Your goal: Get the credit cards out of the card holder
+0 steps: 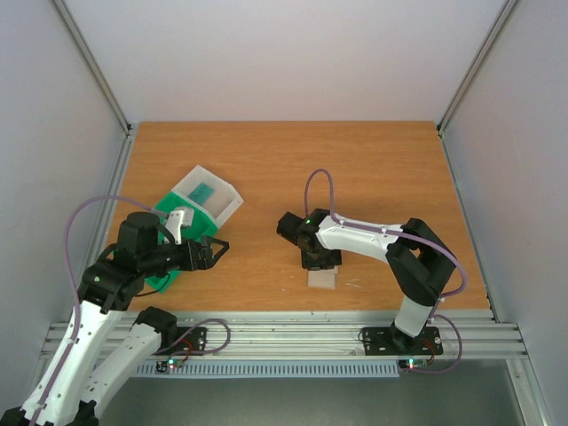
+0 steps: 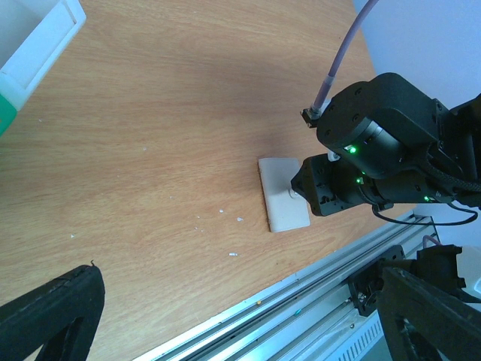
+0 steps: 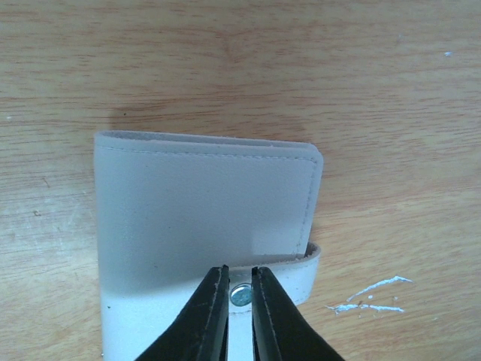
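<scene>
Nearest to my right wrist camera are the black fingers [image 3: 214, 316] of my right end effector [image 3: 239, 282]. They are drawn almost together, with only a thin slit left between them. Through that slit the metal snap [image 3: 240, 295] of the card holder [image 3: 203, 203] shows. The tips sit right at the holder's small tab [image 3: 301, 267], though I cannot tell whether they nip its edge.

The holder lies flat on the bench [image 1: 266, 160], close to the near edge. It is folded shut, with the tab wrapped over it. No credit cards show at its edges, so I judge that whatever it holds is still inside.

My left end effector [image 1: 217, 251] hangs well apart from the holder. Its fingers are spread wide and carry nothing. It is above the green tray [image 1: 165, 216] and beside the clear box [image 1: 209, 195].

A teal rectangle [image 1: 204, 192] lies in that box (possibly a card already out, but too small for me to say).

By my reckoning the work is at or near its start. The flap must be unsnapped and opened, then each card drawn out.
</scene>
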{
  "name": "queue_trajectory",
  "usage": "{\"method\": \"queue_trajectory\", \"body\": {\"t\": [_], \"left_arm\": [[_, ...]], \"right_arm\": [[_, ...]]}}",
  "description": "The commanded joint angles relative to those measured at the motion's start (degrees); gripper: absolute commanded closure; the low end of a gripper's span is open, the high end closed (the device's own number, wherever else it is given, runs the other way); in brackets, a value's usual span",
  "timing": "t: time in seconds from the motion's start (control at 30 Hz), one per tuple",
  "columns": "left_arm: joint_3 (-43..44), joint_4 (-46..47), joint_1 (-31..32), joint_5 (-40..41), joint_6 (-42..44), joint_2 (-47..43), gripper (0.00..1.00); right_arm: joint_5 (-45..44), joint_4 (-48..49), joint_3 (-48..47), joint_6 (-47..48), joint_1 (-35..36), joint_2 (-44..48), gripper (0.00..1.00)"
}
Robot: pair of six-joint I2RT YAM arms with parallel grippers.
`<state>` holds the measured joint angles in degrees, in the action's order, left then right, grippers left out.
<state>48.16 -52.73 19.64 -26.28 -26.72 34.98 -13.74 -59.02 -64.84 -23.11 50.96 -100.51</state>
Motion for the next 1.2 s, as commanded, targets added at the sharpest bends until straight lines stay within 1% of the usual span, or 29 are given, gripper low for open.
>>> {"method": "queue_trajectory", "body": {"t": [0.0, 0.2, 0.33, 0.77, 0.9, 1.07, 1.17], "left_arm": [[1.5, 0.9, 0.2, 0.1, 0.4, 0.2, 0.01], [1.5, 1.2, 0.2, 0.1, 0.6, 0.5, 0.01], [1.5, 1.1, 0.2, -0.1, 0.7, 0.5, 0.01], [1.0, 1.0, 0.2, 0.1, 1.1, 0.4, 0.01], [1.1, 0.9, 0.2, 0.1, 1.1, 0.3, 0.01], [1.0, 0.9, 0.2, 0.2, 1.1, 0.4, 0.01], [0.9, 1.0, 0.2, 0.2, 1.0, 0.5, 0.01]], "right_arm": [[-1.7, -1.0, -0.9, -0.2, 0.5, -0.3, 0.91], [0.6, 0.4, -0.4, -1.1, 1.9, 1.5, 0.87], [-0.8, -0.4, -0.5, -1.3, 1.9, -0.2, 0.83], [-1.1, 0.6, 0.9, -1.5, 1.9, -3.5, 0.79], [-1.9, 0.2, 0.8, -1.6, 1.9, -4.2, 0.83], [-2.5, 0.3, 0.9, -0.8, 1.9, -3.2, 0.94], [-2.9, 0.3, 0.9, -0.6, 1.9, -1.9, 0.99]]}}
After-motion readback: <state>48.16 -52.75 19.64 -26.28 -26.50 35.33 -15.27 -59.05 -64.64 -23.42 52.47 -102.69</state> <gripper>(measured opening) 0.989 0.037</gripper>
